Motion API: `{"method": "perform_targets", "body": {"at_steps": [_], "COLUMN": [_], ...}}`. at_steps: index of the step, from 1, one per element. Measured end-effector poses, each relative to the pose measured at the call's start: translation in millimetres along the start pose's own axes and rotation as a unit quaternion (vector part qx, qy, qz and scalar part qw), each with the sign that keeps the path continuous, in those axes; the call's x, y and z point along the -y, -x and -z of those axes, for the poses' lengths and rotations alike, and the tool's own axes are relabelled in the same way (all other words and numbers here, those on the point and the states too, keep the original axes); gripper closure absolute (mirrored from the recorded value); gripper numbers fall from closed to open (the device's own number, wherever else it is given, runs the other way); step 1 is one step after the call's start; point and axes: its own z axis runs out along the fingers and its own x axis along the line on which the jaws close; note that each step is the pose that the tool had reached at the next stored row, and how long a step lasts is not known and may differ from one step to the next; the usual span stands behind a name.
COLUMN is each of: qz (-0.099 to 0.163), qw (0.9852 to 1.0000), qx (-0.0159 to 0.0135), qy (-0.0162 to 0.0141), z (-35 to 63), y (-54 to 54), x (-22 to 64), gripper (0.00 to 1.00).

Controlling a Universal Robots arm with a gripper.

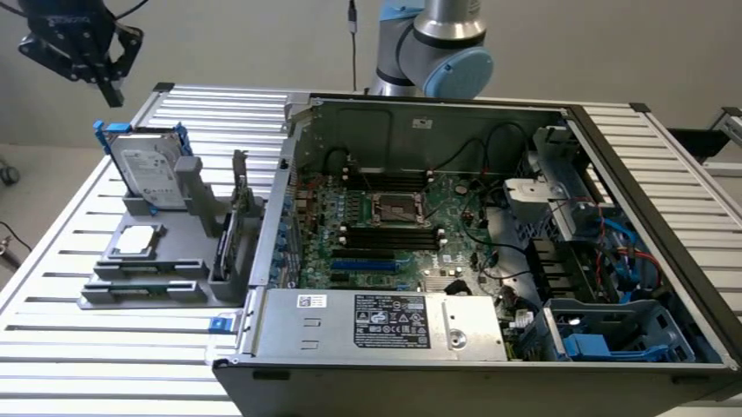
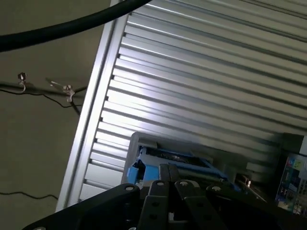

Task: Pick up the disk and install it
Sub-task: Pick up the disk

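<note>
The exterior view shows the black gripper [image 1: 90, 69] in the air above the far left corner of the slatted aluminium table [image 1: 69, 347], with nothing visibly held; it is closed. The silver-grey, white-labelled disk in its blue plastic carrier [image 1: 151, 169] stands upright in the grey plastic rack [image 1: 174, 287], left of the open computer case [image 1: 464, 217]. The wrist view catches just the disk's [image 2: 165, 157] blue top edge, partly hidden behind the gripper [image 2: 170, 187].

An open computer case [image 1: 418, 122] lay on the slatted metal surface [image 1: 116, 347], its green motherboard [image 1: 394, 226] exposed and a labelled power supply [image 1: 383, 323] along its near edge. Beside it, toward the exterior view's left, stood a grey holder [image 1: 174, 269] with a small square silver chip [image 1: 137, 241] lying flat on it. In the wrist view a black cable [image 2: 72, 24] crossed above the grey floor [image 2: 38, 143].
</note>
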Motion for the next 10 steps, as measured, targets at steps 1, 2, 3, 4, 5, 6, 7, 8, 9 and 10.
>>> {"method": "perform_targets", "body": {"at_steps": [1,2,3,4,5,6,7,8,9,10], "qz": [0.009,0.018,0.027,0.036,0.045,0.055,0.064,0.073,0.082,0.091], "qw": [1.0,0.9998,0.9996,0.9994,0.999,0.9985,0.998,0.9973,0.9967,0.9959], "qx": [-0.0005,-0.001,-0.0015,-0.002,-0.0025,-0.0031,-0.0035,-0.004,-0.0045,-0.005], "qy": [0.0001,0.0002,0.0003,0.0003,0.0004,0.0006,0.0007,0.0008,0.0009,0.0009], "z": [0.0,-0.1,-0.1,-0.1,-0.2,-0.2,-0.2,-0.3,-0.3,-0.3], "y": [0.0,0.0,0.0,0.0,0.0,0.0,0.0,0.0,0.0,0.0], "x": [0.0,0.0,0.0,0.0,0.0,0.0,0.0,0.0,0.0,0.0], "gripper": [0.89,0.89,0.89,0.89,0.89,0.89,0.89,0.89,0.89,0.89]}}
